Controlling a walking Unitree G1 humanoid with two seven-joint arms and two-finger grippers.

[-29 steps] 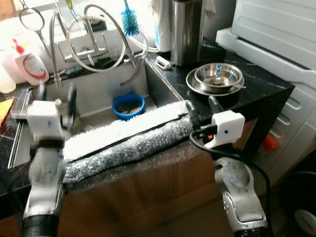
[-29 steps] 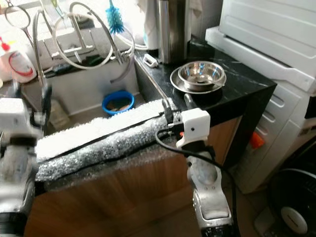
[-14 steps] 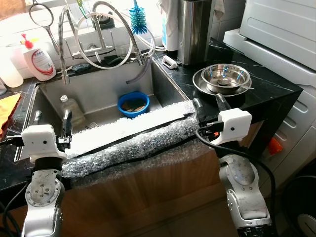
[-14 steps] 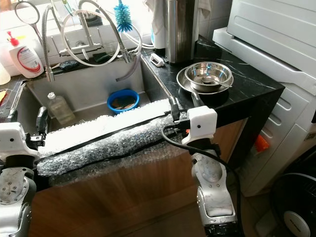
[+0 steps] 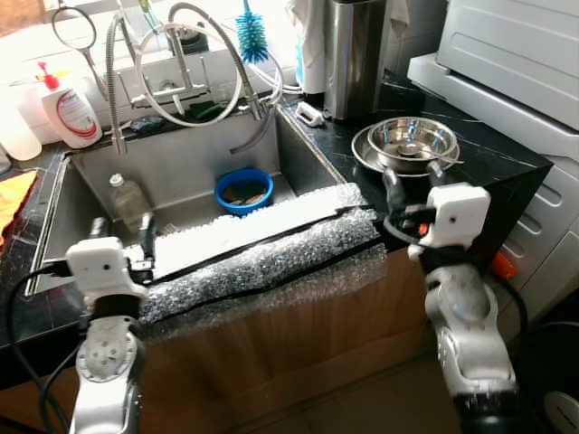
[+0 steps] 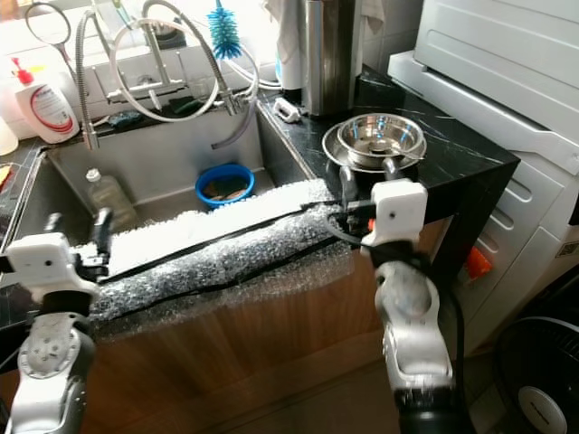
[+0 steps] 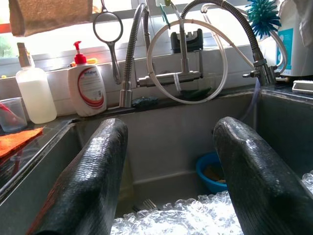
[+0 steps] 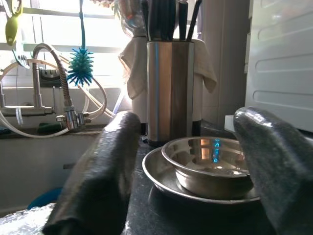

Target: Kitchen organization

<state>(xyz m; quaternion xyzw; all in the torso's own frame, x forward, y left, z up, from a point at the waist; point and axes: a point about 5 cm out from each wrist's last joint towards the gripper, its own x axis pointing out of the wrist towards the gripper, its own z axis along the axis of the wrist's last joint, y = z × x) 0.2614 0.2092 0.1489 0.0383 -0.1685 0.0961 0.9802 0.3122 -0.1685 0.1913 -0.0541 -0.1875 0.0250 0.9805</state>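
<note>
i am standing at the sink [image 5: 86,181] with both arms raised. my right gripper [image 5: 409,185] is hovering with its 2 black fingers spread and holding nothing, aimed at the steel bowl [image 8: 212,164] nested on a shiny plate [image 8: 161,178] on the black marbled counter [image 5: 493,154], probably my next thing to tidy. my left gripper [image 5: 122,237] is gaping too, empty, just above the long crinkly sheet of bubble wrap [image 5: 262,249] draped along the sink's front edge. a blue plastic bowl [image 5: 242,190] and a clear bottle [image 5: 131,201] are sitting down in the basin.
</note>
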